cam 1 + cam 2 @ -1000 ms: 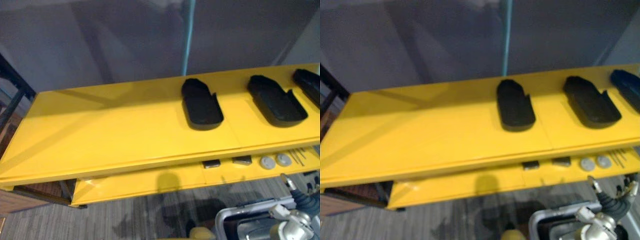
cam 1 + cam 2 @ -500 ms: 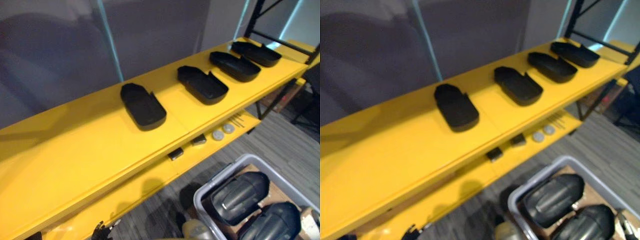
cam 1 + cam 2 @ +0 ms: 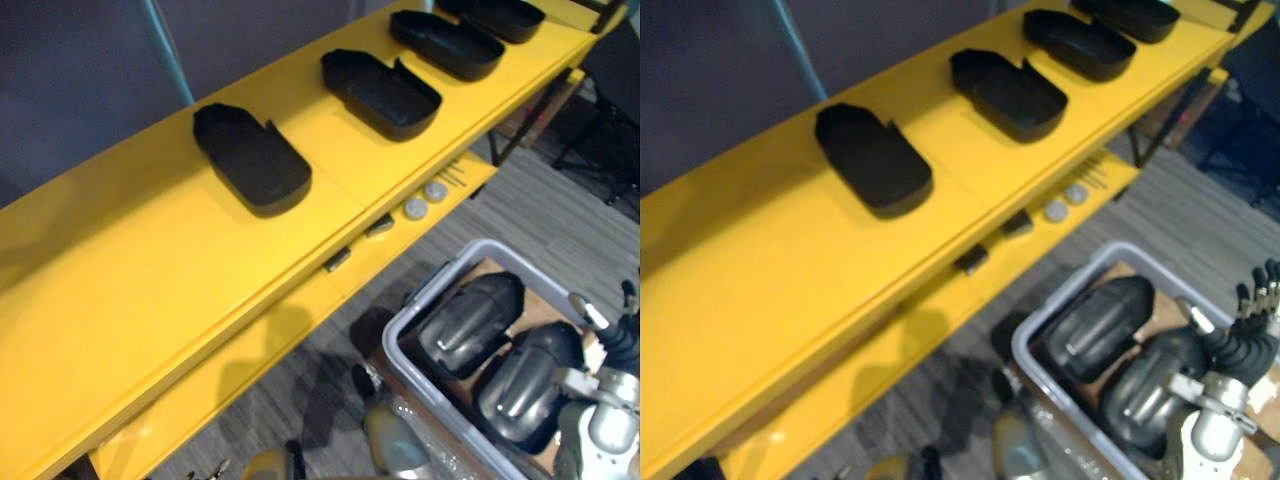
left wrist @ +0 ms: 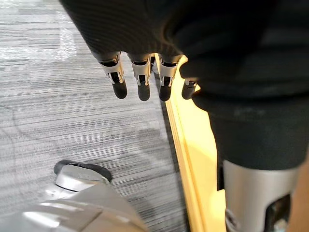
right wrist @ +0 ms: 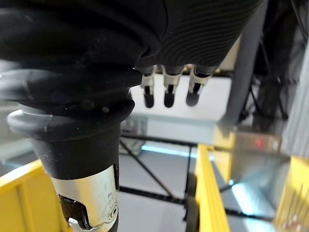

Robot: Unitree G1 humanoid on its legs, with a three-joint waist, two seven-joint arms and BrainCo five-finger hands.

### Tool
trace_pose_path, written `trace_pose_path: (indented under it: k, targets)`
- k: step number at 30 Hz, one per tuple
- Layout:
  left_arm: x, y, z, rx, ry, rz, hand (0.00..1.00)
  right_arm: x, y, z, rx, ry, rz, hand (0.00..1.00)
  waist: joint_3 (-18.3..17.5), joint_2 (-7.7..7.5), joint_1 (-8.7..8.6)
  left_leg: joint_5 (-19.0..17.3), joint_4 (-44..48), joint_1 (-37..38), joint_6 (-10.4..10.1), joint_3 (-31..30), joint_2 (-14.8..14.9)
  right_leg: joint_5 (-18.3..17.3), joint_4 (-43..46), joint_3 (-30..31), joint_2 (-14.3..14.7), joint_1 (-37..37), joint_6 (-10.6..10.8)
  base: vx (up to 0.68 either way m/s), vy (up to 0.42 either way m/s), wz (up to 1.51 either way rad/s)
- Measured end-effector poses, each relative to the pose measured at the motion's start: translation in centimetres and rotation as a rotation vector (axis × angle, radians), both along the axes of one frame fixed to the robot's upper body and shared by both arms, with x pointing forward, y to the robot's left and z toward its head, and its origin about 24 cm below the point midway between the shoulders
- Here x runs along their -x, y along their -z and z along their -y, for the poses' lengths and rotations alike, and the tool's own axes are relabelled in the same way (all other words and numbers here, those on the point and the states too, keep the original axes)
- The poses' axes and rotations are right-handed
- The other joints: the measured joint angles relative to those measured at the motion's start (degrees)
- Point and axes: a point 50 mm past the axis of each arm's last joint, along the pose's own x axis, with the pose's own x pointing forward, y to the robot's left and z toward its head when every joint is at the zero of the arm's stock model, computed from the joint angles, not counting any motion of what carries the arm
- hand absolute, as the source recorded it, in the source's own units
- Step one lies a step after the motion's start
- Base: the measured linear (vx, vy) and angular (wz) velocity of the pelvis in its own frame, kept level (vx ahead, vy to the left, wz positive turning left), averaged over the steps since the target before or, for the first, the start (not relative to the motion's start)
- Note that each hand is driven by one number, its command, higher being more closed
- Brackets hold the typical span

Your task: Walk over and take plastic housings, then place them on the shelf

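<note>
Several black plastic housings lie open side up in a row on the yellow shelf (image 3: 150, 270): the nearest housing (image 3: 250, 158), a second (image 3: 382, 92), a third (image 3: 447, 43). Two more dark housings (image 3: 470, 322) (image 3: 525, 372) lie dome up in a grey bin (image 3: 432, 290) on the floor in front of the shelf. My right hand (image 3: 1240, 345) hovers beside the bin's right side with its fingers (image 5: 166, 92) straight and empty. My left hand hangs low by the shelf's edge, and its fingers (image 4: 140, 84) are relaxed with nothing in them.
A lower yellow shelf board (image 3: 250, 370) carries two grey discs (image 3: 415, 208), small dark blocks (image 3: 380, 226) and thin rods. Grey carpet lies between the shelf and the bin. A dark shelf leg (image 3: 520, 125) stands at the far right.
The camera has swung right and downward: the shelf's housings slid up and left in the picture, the bin came further into sight, and my right hand now shows beside it.
</note>
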Motion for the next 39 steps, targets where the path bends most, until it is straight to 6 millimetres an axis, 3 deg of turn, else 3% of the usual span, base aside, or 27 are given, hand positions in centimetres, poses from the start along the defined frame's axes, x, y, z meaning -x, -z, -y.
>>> trace_pose_path:
  k: [2, 5, 6, 8, 10, 12, 13, 14, 16, 19, 20, 21, 22, 23, 24, 25, 26, 28, 29, 30, 32, 34, 38, 39]
  targets:
    - [-1.7, -0.4, 0.3, 0.005, 0.003, 0.077, 0.00, -1.3, -0.9, -0.9, 0.012, -0.059, 0.040, 0.00, 1.37, 0.51, 0.14, 0.15, 0.55, -0.71, -0.04, -1.20, -0.06, -0.36, 0.61, -0.92, -0.18, -0.31, -0.07, 0.06, 0.005, 0.26]
    - [-6.4, -2.1, 0.4, -0.022, 0.051, 0.256, 0.00, -3.7, -2.6, -2.8, 0.006, -0.109, 0.128, 0.00, 4.66, -0.99, 1.50, -0.28, 9.29, -5.84, 0.10, -2.56, -0.67, -5.47, 10.62, -1.60, -0.24, -5.47, -0.17, -0.04, -0.032, 0.32]
    - [-7.9, -2.6, 0.9, -0.032, 0.096, 0.298, 0.00, -4.0, -3.0, -3.1, -0.005, -0.100, 0.150, 0.00, 6.03, -0.96, 2.33, -1.73, 14.51, -7.41, 0.06, -2.52, -0.46, -7.25, 15.29, -2.19, 0.14, -6.51, 0.26, -0.07, -0.020, 0.24]
    - [-8.8, -2.9, 2.0, -0.035, 0.153, 0.319, 0.00, -4.1, -2.8, -3.6, -0.054, -0.080, 0.136, 0.00, 6.84, -0.31, 3.65, -5.52, 20.63, -8.35, -0.48, -2.31, 1.36, -8.40, 19.81, -2.63, 2.35, -7.43, 0.46, -0.10, 0.011, -0.19]
    - [-9.1, -2.9, 3.0, -0.017, 0.227, 0.308, 0.00, -3.3, -1.4, -4.3, -0.132, -0.057, 0.116, 0.00, 7.15, -0.40, 4.01, -10.71, 23.18, -7.35, 0.15, 0.36, 3.71, -8.35, 22.48, -1.92, 5.24, -8.75, 0.43, -0.14, 0.090, -1.00]
    - [-9.3, -3.1, 2.9, -0.034, 0.251, 0.301, 0.00, -1.8, -0.2, -4.8, -0.170, -0.042, 0.078, 0.00, 7.97, -1.69, 4.25, -12.50, 23.83, -5.87, 1.39, 5.90, 4.99, -5.53, 20.90, -3.58, 5.65, -9.27, -0.78, -0.25, 0.116, -1.46]
    - [-9.4, -3.0, 3.0, -0.054, 0.274, 0.277, 0.00, -0.8, 0.2, -4.9, -0.149, -0.041, 0.050, 0.00, 8.07, -1.64, 4.21, -11.92, 22.16, -4.65, 2.44, 9.88, 6.25, -4.43, 18.45, -8.14, 4.12, -8.29, -3.15, -0.21, 0.043, -1.30]
    - [-9.2, -3.0, 2.9, -0.066, 0.287, 0.257, 0.00, -0.2, 0.4, -4.8, -0.132, -0.039, 0.031, 0.00, 7.97, -1.82, 3.99, -11.44, 21.18, -3.81, 2.92, 11.64, 6.25, -5.02, 19.81, -10.88, 2.95, -8.40, -3.96, -0.20, 0.066, -1.54]
    - [-8.8, -2.7, 2.5, -0.105, 0.324, 0.188, 0.00, 0.6, 0.9, -4.8, -0.105, -0.056, -0.002, 0.00, 7.33, -2.79, 2.15, -8.93, 16.52, -1.56, 3.74, 18.46, 6.58, -9.50, 29.06, -17.55, -0.14, -8.74, -5.93, -0.12, 0.086, -1.42]
    - [-8.4, -2.6, 1.2, -0.124, 0.327, 0.137, 0.00, 0.4, 0.3, -4.5, -0.063, -0.079, 0.012, 0.00, 6.08, -3.98, 1.37, -6.08, 12.06, -0.98, 3.91, 25.70, 6.92, -15.30, 33.21, -24.85, -4.78, -6.06, -8.09, -0.02, 0.033, -1.31]
    - [-8.3, -2.6, 0.8, -0.125, 0.315, 0.127, 0.00, 0.3, 0.1, -4.4, -0.041, -0.088, 0.015, 0.00, 5.80, -4.48, 1.57, -6.08, 12.22, -1.07, 3.92, 26.63, 6.86, -15.88, 31.71, -26.45, -5.50, -5.43, -7.75, -0.01, -0.007, -1.43]
    - [-8.1, -2.4, 0.3, -0.119, 0.291, 0.106, 0.00, -0.2, -0.5, -4.3, 0.012, -0.105, 0.019, 0.00, 5.60, -4.82, 1.97, -5.61, 12.62, -1.22, 4.74, 25.47, 5.89, -15.01, 26.92, -27.62, -4.18, -4.12, -8.10, -0.02, -0.035, -1.52]
    - [-7.8, -2.3, -0.2, -0.111, 0.276, 0.091, 0.00, -0.7, -1.1, -4.3, 0.056, -0.121, 0.026, 0.00, 5.59, -4.81, 2.33, -3.46, 14.76, -2.43, 8.30, 22.93, 5.88, -11.88, 21.59, -25.83, -2.51, -2.25, -8.68, -0.04, -0.042, -1.49]
    - [-7.6, -2.2, -0.4, -0.112, 0.279, 0.082, 0.00, -0.8, -1.3, -4.1, 0.062, -0.119, 0.027, 0.00, 5.28, -5.01, 2.61, -4.11, 13.83, -3.73, 8.21, 20.85, 5.17, -10.07, 18.02, -24.35, -1.59, -1.47, -8.45, -0.09, -0.057, -1.39]
    - [-6.6, -1.8, -0.5, -0.099, 0.285, 0.054, 0.00, -0.8, -1.5, -3.3, 0.083, -0.095, 0.015, 0.00, 3.31, -3.54, 2.94, 0.51, 4.70, -3.14, 3.34, 17.63, 5.37, -11.00, 15.26, -24.02, -0.71, -0.38, -10.06, -0.05, -0.037, -1.02]
    - [-6.4, -1.7, -0.6, -0.093, 0.294, 0.045, 0.00, -0.7, -1.3, -2.2, 0.083, -0.058, -0.013, 0.00, 2.42, -4.11, 2.29, 1.35, 3.66, -2.24, 3.55, 19.50, 4.76, -15.12, 19.53, -25.21, -4.09, -0.17, -9.52, 0.00, -0.045, -0.91]
    - [-6.2, -1.7, -0.7, -0.093, 0.299, 0.040, 0.00, -0.7, -1.1, -1.7, 0.079, -0.041, -0.029, 0.00, 2.17, -4.18, 2.35, 1.34, 3.33, -1.98, 3.53, 20.19, 4.77, -15.66, 19.65, -25.33, -5.46, 0.39, -9.02, 0.05, -0.068, -0.69]
    - [-5.5, -1.6, -1.4, -0.099, 0.305, 0.020, 0.00, -0.5, -0.4, -0.7, 0.042, -0.016, -0.070, 0.00, 1.47, -4.80, 2.55, 1.52, 3.67, -2.38, 3.17, 21.33, 4.95, -12.94, 14.83, -24.74, -8.69, 2.58, -5.58, -0.01, -0.153, -0.46]
    - [-5.4, -1.7, -1.8, -0.106, 0.305, 0.019, 0.00, -0.1, 0.0, -0.3, 0.003, -0.009, -0.084, 0.00, 1.35, -4.91, 1.64, 2.10, 4.31, -3.85, 2.19, 20.84, 5.54, -10.68, 11.02, -24.44, -8.61, 3.61, -0.47, -0.02, -0.183, -0.06]
    - [-5.4, -1.7, -1.9, -0.109, 0.304, 0.019, 0.00, -0.1, 0.1, -0.1, -0.019, -0.006, -0.086, 0.00, 1.45, -4.73, 1.24, 2.29, 4.65, -4.48, 1.86, 20.57, 6.08, -10.44, 10.06, -24.70, -8.12, 3.74, 0.23, -0.01, -0.212, -0.01]
    - [-5.4, -1.5, -1.0, -0.081, 0.301, 0.028, 0.00, 0.1, 1.9, 0.8, -0.134, 0.009, -0.135, 0.00, 2.04, -3.70, 1.11, 2.69, 7.52, -6.13, 1.18, 17.28, 8.13, -10.59, 10.35, -24.87, -5.59, 3.60, -0.48, -0.02, -0.236, -0.09]
    - [-5.5, -1.5, -0.6, -0.067, 0.292, 0.040, 0.00, 0.2, 3.2, 1.2, -0.208, 0.018, -0.176, 0.00, 3.20, -3.42, 1.25, 2.70, 9.01, -5.88, 1.19, 14.74, 8.58, -11.50, 12.39, -24.57, -5.01, 3.62, -1.49, -0.04, -0.139, -0.14]
    - [-5.9, -1.6, -0.1, -0.059, 0.290, 0.072, 0.00, 1.0, 5.5, 2.1, -0.347, 0.045, -0.208, 0.00, 5.87, -2.16, 0.99, 3.25, 6.94, -5.90, 0.13, 13.02, 7.34, -13.08, 15.84, -23.23, -5.52, 0.25, -1.84, -0.11, -0.052, -0.15]
    - [-6.0, -1.7, 0.1, -0.062, 0.289, 0.086, 0.00, 1.5, 6.1, 2.2, -0.389, 0.069, -0.208, 0.00, 6.54, -1.91, 0.86, 4.04, 5.07, -5.95, -1.13, 12.84, 6.50, -13.03, 15.78, -22.92, -5.79, -0.68, -1.81, -0.11, -0.032, -0.05]
